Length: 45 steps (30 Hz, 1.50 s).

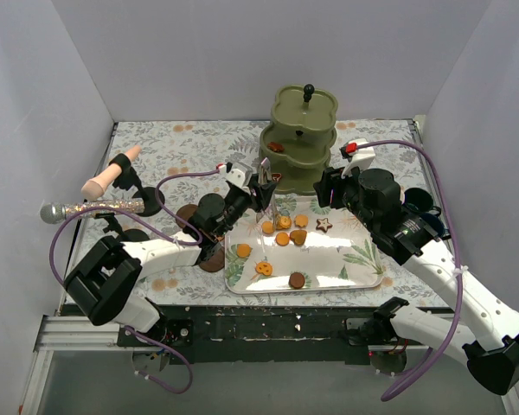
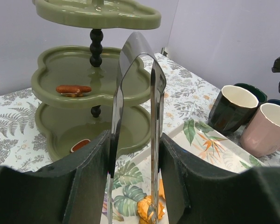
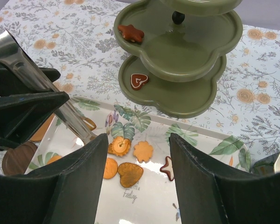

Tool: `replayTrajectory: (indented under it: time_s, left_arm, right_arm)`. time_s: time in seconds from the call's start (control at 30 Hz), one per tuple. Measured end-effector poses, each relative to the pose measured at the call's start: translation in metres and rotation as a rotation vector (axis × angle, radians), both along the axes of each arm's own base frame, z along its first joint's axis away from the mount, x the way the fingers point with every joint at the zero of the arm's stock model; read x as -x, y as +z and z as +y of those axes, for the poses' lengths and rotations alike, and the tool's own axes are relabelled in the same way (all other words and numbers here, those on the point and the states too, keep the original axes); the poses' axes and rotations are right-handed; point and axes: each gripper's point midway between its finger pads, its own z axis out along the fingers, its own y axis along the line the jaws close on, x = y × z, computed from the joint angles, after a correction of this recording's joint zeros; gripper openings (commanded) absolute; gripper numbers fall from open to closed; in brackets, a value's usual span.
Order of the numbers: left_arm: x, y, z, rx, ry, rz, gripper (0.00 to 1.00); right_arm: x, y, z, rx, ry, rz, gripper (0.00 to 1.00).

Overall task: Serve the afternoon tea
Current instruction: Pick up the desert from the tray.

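Floral cloth point(image 1: 190, 143): stand point(image 1: 304, 130) has 2 biscuits point(image 3: 131, 32), tray point(image 1: 346, 259) beside it 9; L gripper point(image 2: 133, 186) clamps tongs point(image 2: 135, 70) over tray biscuits, R gripper point(image 3: 137, 182) released.

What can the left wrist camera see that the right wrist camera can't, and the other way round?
Only the left wrist view shows the pink mug. Only the right wrist view shows a brown coaster and a heart biscuit among others on the tray. Both show the green stand with biscuits on two tiers, the tray, and the metal tongs held in the left gripper.
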Motion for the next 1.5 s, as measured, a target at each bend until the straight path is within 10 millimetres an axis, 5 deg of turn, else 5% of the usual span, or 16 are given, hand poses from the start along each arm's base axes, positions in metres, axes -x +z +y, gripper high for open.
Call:
replayTrajectory:
  time_s: [0.57, 0.97, 1.2, 1.5]
  left_arm:
    - [-0.001, -0.031, -0.002, -0.044, -0.007, 0.049, 0.42]
    - [0.0, -0.029, -0.002, -0.042, -0.007, 0.044, 0.36]
    - [-0.002, -0.009, 0.0, -0.029, 0.007, 0.014, 0.36]
    - [-0.015, 0.053, -0.001, 0.011, 0.054, -0.05, 0.34]
  right_arm:
    - [0.0, 0.0, 0.0, -0.003, 0.0, 0.0, 0.63]
    - [0.0, 0.0, 0.0, -0.003, 0.0, 0.0, 0.63]
    - [0.0, 0.0, 0.0, -0.003, -0.001, 0.0, 0.64]
    - [-0.001, 0.0, -0.005, 0.013, -0.025, 0.001, 0.64]
